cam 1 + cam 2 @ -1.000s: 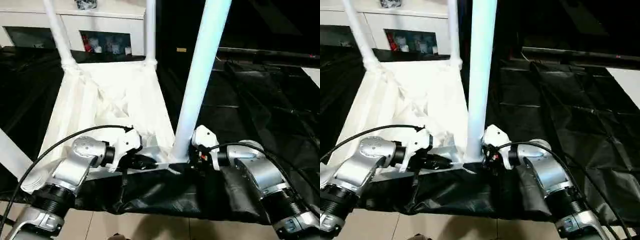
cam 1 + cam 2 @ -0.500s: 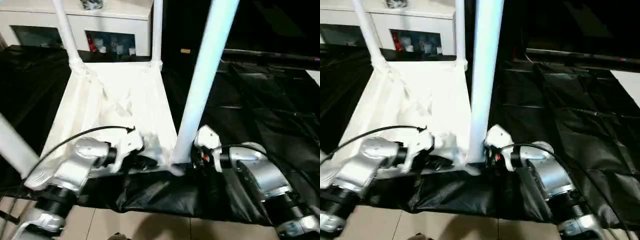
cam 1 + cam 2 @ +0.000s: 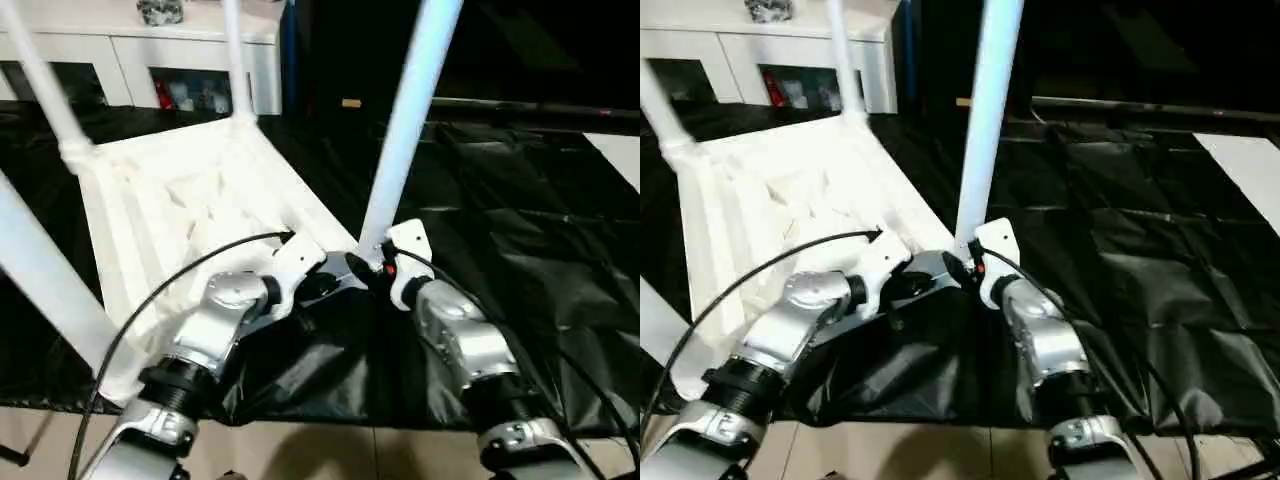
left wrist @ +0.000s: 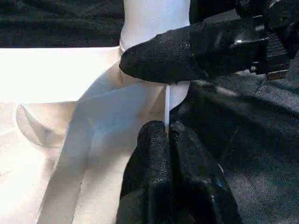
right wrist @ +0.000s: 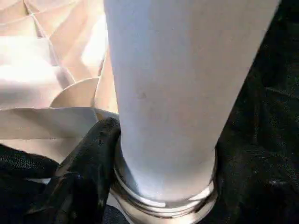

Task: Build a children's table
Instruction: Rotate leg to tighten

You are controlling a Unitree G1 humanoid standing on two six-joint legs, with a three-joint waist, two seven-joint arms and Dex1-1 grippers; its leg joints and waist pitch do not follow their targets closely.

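The white table top (image 3: pixel 180 200) lies upside down, ribbed underside up, on a black sheet. Its legs stand up from the corner sockets: two far ones (image 3: pixel 45 85) (image 3: pixel 235 60), one at the near left (image 3: pixel 40 270), and the near-right leg (image 3: pixel 405 130), which leans slightly. My left gripper (image 4: pixel 167 128) is shut on the thin raised rim beside that leg's socket. My right gripper (image 3: pixel 378 268) is closed around the base of the near-right leg (image 5: pixel 177 93), one black finger (image 5: pixel 88 154) pressed against it; the other finger is hidden behind the leg.
A black sheet (image 3: pixel 520 220) covers the work surface, with open room to the right. A white cabinet (image 3: pixel 150 60) stands at the back. Tiled floor (image 3: pixel 300 450) shows below the sheet's front edge. A black cable (image 3: pixel 170 290) loops over my left forearm.
The table top has turned on the sheet: its near-right corner swung away from the front edge, with both grippers still on it. The held leg now leans. The camera has also shifted.
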